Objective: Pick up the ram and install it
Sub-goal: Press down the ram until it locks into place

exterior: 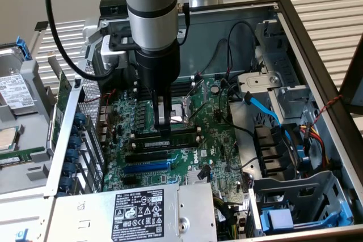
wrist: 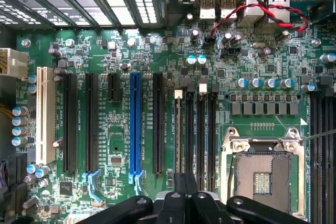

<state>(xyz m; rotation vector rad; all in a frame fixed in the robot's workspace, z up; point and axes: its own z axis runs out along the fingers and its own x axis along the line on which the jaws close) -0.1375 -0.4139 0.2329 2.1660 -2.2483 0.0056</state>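
Note:
My gripper (exterior: pixel 161 131) reaches straight down into the open computer case, fingers shut together. Its tips rest on or just above the top edge of the ram (exterior: pixel 170 138). The ram is a long dark-green stick that stands on edge in a black memory slot, right in front of the CPU socket (exterior: pixel 177 113). In the wrist view the shut fingertips (wrist: pixel 181 181) sit over the near end of the memory slots (wrist: pixel 202 129), beside the CPU socket (wrist: pixel 262 174). Nothing is clamped between the fingers.
The long blue slot (exterior: pixel 146 167) and more black slots lie on the motherboard (exterior: pixel 221 134) in front of the ram. Blue and black cables (exterior: pixel 261 109) cross on the exterior view's right. The power supply (exterior: pixel 142 211) is at the front. Another green stick (exterior: pixel 21 156) lies outside the case.

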